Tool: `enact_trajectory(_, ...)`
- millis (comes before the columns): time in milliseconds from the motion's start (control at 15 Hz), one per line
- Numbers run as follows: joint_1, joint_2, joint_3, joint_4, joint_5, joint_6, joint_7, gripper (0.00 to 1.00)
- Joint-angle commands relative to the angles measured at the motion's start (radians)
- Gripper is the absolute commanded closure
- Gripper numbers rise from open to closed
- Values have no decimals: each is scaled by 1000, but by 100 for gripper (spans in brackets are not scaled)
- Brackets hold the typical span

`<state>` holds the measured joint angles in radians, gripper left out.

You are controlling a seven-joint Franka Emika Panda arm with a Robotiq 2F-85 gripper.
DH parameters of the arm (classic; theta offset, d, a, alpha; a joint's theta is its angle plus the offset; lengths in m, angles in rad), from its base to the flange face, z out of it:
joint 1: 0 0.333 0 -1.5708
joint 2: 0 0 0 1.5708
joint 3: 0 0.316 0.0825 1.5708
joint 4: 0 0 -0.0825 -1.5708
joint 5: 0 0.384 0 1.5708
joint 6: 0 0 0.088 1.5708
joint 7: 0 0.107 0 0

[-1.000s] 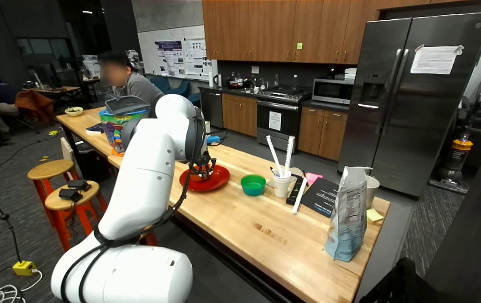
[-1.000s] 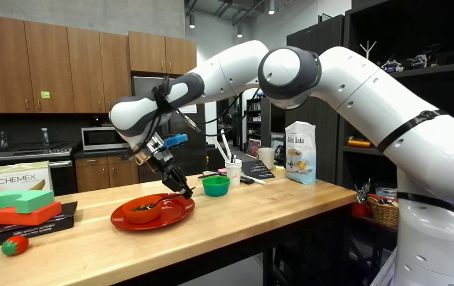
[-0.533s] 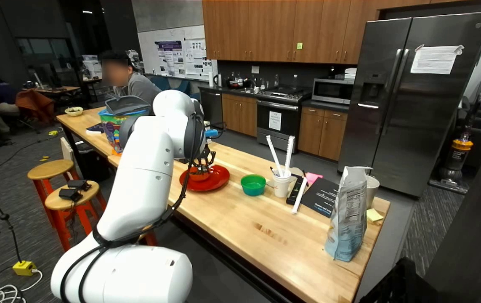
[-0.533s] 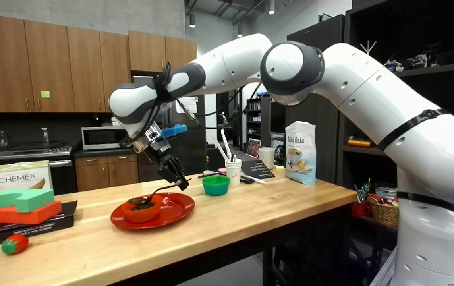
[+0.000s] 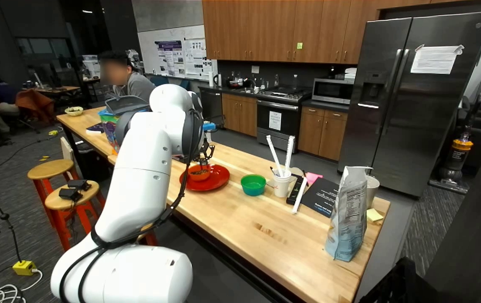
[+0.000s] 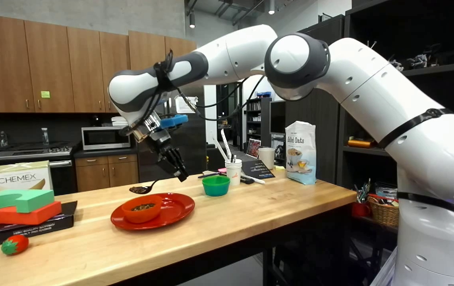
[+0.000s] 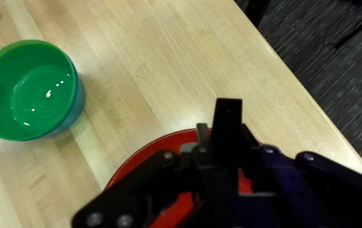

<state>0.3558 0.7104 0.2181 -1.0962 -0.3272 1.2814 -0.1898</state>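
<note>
Spoon point(image 6: 148, 188), one, dark, loaded, its handle clamped in the tool point(image 6: 181, 175), held clear above the orange bowl point(image 6: 142, 217); judged light, stiff, probably slick, loose contents point(image 6: 139, 190) liable to spill if tipped, best gripped high on the handle.

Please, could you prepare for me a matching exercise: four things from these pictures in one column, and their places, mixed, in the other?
Things:
1. spoon
2. orange bowl
3. green bowl
4. bag of oats

Places:
A. on the red plate
B. upright near one end of the table
C. held in the air by the hand
D. beside the cup with white sticks

Pairs: 1-C, 2-A, 3-D, 4-B
</note>
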Motion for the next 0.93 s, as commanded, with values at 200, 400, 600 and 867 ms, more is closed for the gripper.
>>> enact_trajectory(200,-8,-59,9,-49,29,-18,51,94)
enact_trajectory(400,-12,-61,15,-57,34,-16,58,94)
enact_trajectory(600,-13,-68,19,-72,39,-9,65,94)
enact_trajectory(867,-15,-71,21,-90,54,0,66,94)
